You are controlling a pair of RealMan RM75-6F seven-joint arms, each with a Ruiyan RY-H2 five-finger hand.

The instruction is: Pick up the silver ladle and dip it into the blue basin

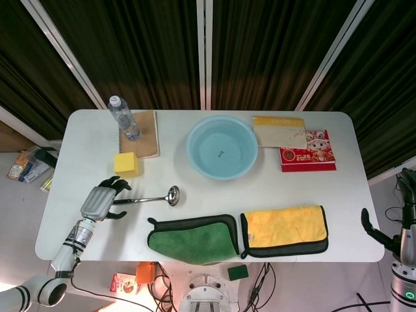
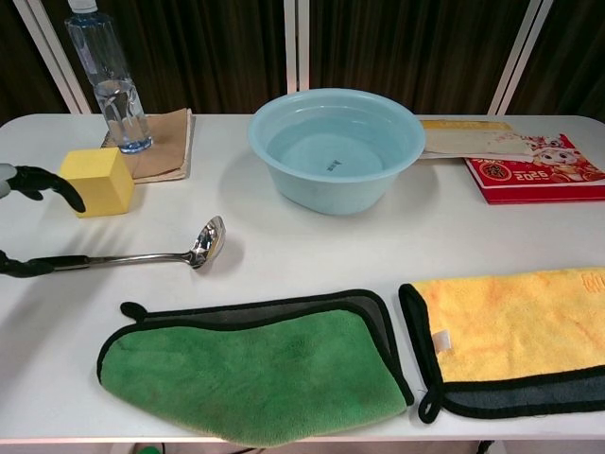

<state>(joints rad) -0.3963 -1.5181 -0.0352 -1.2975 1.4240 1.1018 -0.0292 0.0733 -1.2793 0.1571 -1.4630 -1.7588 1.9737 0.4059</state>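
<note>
Reaching the ladle handle, the left hand hides its grip; cannot tell.

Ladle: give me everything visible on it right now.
The ladle is shiny silver metal with a dark handle end and a small round bowl. It lies flat on the white table, bowl toward the basin, handle toward the left hand. The hand's fingers are at the handle end; a firm grip cannot be confirmed. It is not lifted yet.

red booklet printed "2026"
</note>
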